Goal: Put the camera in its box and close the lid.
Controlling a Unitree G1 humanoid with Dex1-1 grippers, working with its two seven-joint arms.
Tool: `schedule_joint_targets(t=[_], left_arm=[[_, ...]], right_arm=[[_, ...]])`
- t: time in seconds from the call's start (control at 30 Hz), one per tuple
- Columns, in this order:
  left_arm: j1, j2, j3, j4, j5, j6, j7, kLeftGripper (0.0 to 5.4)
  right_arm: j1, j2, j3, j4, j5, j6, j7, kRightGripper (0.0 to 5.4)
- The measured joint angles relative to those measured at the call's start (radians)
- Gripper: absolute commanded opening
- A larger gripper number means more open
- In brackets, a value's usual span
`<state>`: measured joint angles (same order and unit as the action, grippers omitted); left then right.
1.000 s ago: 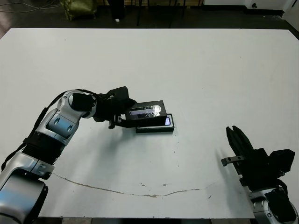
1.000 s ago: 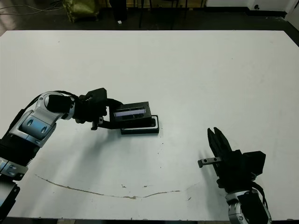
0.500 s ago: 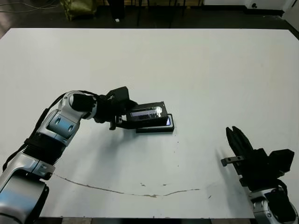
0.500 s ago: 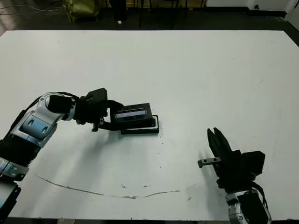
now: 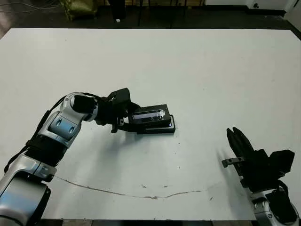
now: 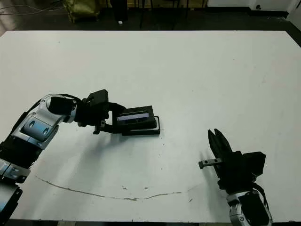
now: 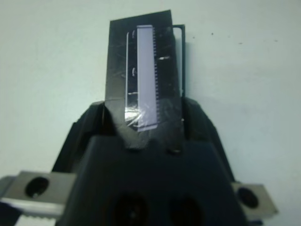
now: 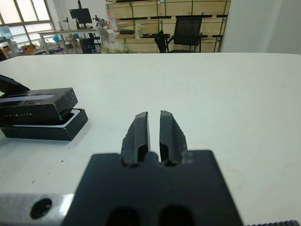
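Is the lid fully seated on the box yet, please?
Not yet: the lid sits offset over the box, whose white lining shows at one end, and the left tool grips it.

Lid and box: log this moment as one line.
left gripper: shut on lid | lid: over box, not seated | right gripper: shut, idle

Head stereo pair high above the white table (image 5: pixel 197 70); both wrist cameras low, sharing the box (image 8: pixel 44 130).
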<state>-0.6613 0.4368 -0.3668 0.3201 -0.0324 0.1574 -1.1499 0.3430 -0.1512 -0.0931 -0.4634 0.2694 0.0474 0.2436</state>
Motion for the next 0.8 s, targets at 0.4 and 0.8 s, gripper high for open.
schedule_joint_targets(t=[0.4,0.8], left_arm=[[-0.01,-0.005,-0.011,0.044,-0.006,-0.043,-0.003,2.38],[-0.015,-0.019,-0.021,0.056,-0.007,-0.061,-0.011,2.38]], right_arm=[[-0.021,0.0,-0.001,0.044,-0.002,-0.046,0.014,0.0],[-0.021,-0.003,-0.003,0.044,0.002,-0.043,0.016,0.0]])
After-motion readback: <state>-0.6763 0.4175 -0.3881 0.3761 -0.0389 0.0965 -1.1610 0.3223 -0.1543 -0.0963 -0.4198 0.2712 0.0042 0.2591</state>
